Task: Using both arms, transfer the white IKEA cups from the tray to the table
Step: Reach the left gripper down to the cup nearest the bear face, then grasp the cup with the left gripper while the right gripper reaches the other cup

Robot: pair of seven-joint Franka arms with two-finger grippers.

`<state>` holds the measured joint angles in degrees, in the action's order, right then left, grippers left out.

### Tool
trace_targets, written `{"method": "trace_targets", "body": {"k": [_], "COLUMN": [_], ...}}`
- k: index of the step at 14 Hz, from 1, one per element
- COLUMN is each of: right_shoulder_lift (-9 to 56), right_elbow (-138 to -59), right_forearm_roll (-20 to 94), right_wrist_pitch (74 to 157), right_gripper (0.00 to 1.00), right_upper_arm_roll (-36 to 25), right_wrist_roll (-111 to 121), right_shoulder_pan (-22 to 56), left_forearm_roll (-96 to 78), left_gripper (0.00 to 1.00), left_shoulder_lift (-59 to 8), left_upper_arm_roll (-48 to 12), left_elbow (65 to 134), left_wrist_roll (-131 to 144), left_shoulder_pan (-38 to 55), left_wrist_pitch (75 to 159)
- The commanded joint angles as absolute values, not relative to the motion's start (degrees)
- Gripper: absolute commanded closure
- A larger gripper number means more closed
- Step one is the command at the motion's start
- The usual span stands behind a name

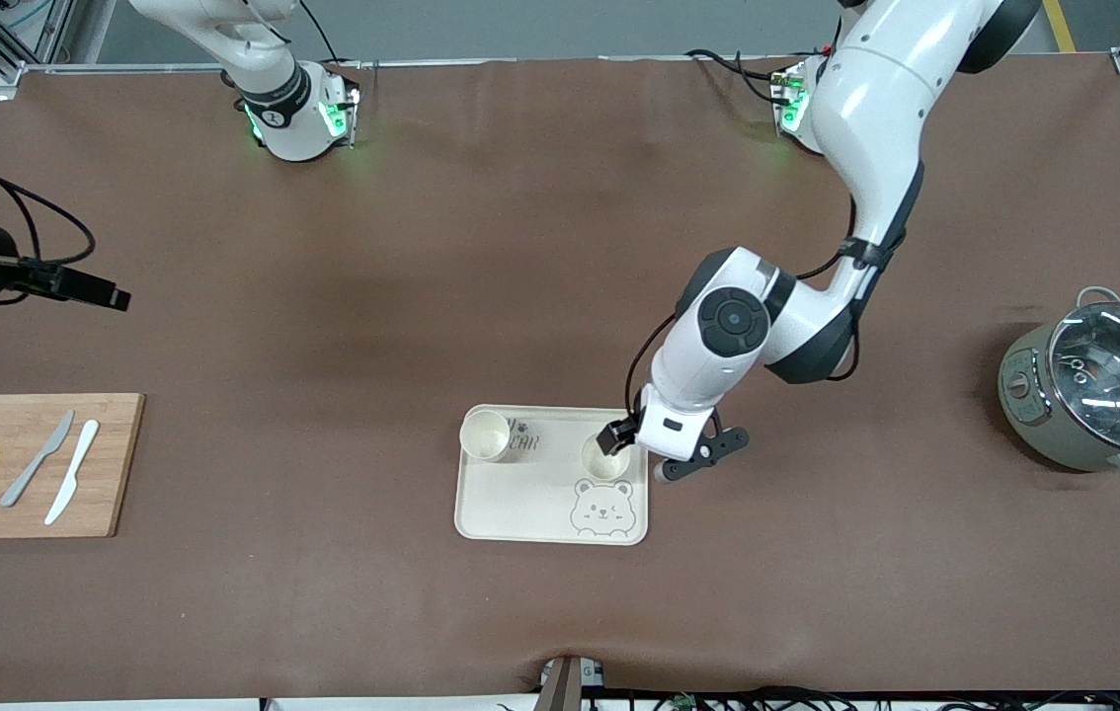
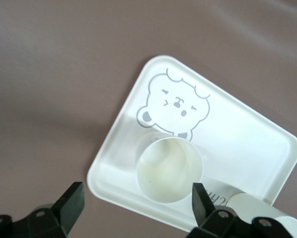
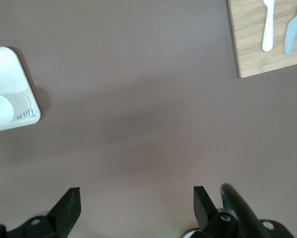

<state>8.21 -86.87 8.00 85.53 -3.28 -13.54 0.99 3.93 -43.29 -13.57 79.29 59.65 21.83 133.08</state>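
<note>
Two white cups stand upright on the cream bear tray point(image 1: 530, 504). One cup point(image 1: 485, 435) is at the tray corner toward the right arm's end. The other cup point(image 1: 605, 460) stands just above the bear drawing. My left gripper point(image 1: 617, 434) is open directly over this cup. In the left wrist view the cup point(image 2: 168, 171) sits between the spread fingers of the left gripper point(image 2: 137, 191), untouched, and the second cup point(image 2: 260, 213) shows at the edge of the tray point(image 2: 238, 124). My right gripper point(image 3: 136, 203) is open and empty, held high over bare table.
A wooden cutting board point(image 1: 111, 464) with two knives and two lemon slices lies at the right arm's end. A grey pot point(image 1: 1093, 395) with a glass lid stands at the left arm's end. The right wrist view shows the tray point(image 3: 9, 64) and board point(image 3: 248, 44).
</note>
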Motion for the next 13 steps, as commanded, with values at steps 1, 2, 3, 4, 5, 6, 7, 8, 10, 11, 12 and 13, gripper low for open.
{"method": "trace_targets", "body": {"k": [1,2,3,4,5,6,7,8,10,11,12,13], "right_shoulder_lift": [7.73,8.17,8.61,9.4,10.36,11.68,12.91,13.88,15.9,17.04,18.09,19.15], "right_elbow": [-89.73,-90.26,-90.44,-90.79,-91.23,-91.23,-91.14,-91.23,-91.14,-91.14,-91.06,-90.97], "right_forearm_roll": [10.01,10.63,10.72,11.07,13.08,14.92,15.38,15.29,14.86,14.85,14.85,14.85], "right_wrist_pitch": [89.81,91.13,92.27,93.5,95.08,96.14,97.46,99.56,103.34,104.84,106.25,107.65], "right_gripper": [0.0,0.0,0.0,0.0,0.0,0.0,0.0,0.0,0.0,0.0,0.0,0.0], "right_upper_arm_roll": [-3.25,-3.25,-3.25,-3.16,-3.08,-2.64,-1.59,0.07,2.98,4.03,4.48,4.83], "right_wrist_roll": [-22.03,-23.28,-24.07,-25.3,-26.97,-28.46,-30.13,-33.02,-39.96,-41.12,-42.0,-43.32], "right_shoulder_pan": [3.42,4.04,4.56,4.83,4.92,4.92,4.92,4.92,5.53,5.89,6.41,7.2], "left_forearm_roll": [5.18,5.19,5.27,5.27,5.19,5.45,5.36,5.01,5.79,5.8,5.8,5.89], "left_gripper": [0.33,0.38,0.45,0.53,0.63,0.75,0.9,1.0,1.0,1.0,1.0,1.0], "left_shoulder_lift": [-46.49,-47.36,-48.33,-49.12,-49.74,-49.83,-49.83,-49.83,-49.05,-47.91,-46.6,-45.36], "left_upper_arm_roll": [-13.45,-13.45,-13.45,-13.45,-13.45,-13.36,-13.36,-13.36,-13.36,-13.19,-13.01,-13.01], "left_elbow": [77.34,77.34,77.43,77.34,77.43,77.43,77.52,77.43,77.43,77.34,77.43,77.43], "left_wrist_roll": [60.56,60.38,60.38,60.55,61.08,60.91,60.82,61.17,60.73,60.47,60.38,60.21], "left_shoulder_pan": [22.32,22.32,22.32,22.41,22.85,23.11,23.03,23.11,22.5,22.33,21.98,21.19], "left_wrist_pitch": [133.77,134.55,135.87,137.01,137.89,137.99,137.99,137.99,137.9,137.64,136.94,135.54]}}
